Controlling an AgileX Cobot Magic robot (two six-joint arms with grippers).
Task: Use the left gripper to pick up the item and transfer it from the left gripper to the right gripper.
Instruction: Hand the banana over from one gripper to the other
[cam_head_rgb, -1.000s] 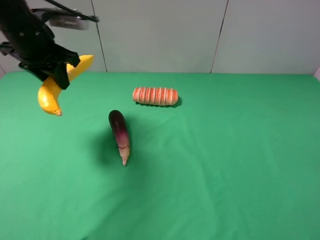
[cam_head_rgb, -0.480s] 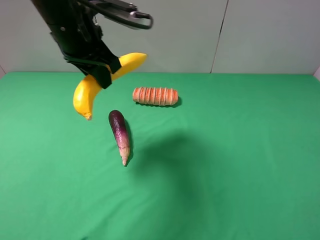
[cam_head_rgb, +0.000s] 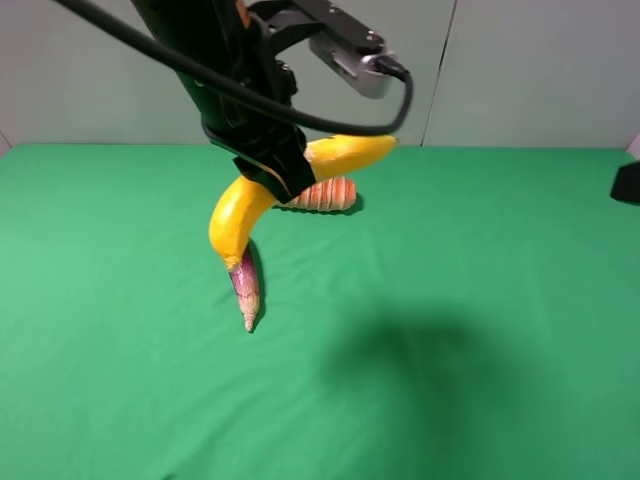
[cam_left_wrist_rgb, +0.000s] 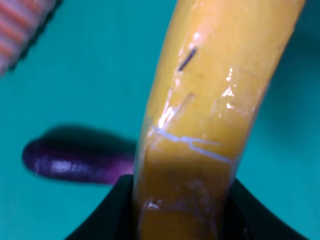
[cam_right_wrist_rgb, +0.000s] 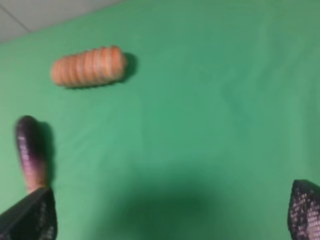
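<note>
Up over the green tabletop (cam_head_rgb: 480, 300), the banana (cam_head_rgb: 238, 212) hangs in mid-air, clamped around its middle by the left gripper (cam_head_rgb: 272, 170), above the eggplant (cam_head_rgb: 244, 283) and near the ridged orange roll (cam_head_rgb: 328, 194). It looks light, stiff and glossy (likely slippery), so the free upper end is the place to grab. The right gripper (cam_right_wrist_rgb: 167, 212) sits empty, fingers spread wide.

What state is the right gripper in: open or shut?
Open. The right gripper has its fingertips far apart in the right wrist view, with only green cloth between them, nothing held.
</note>
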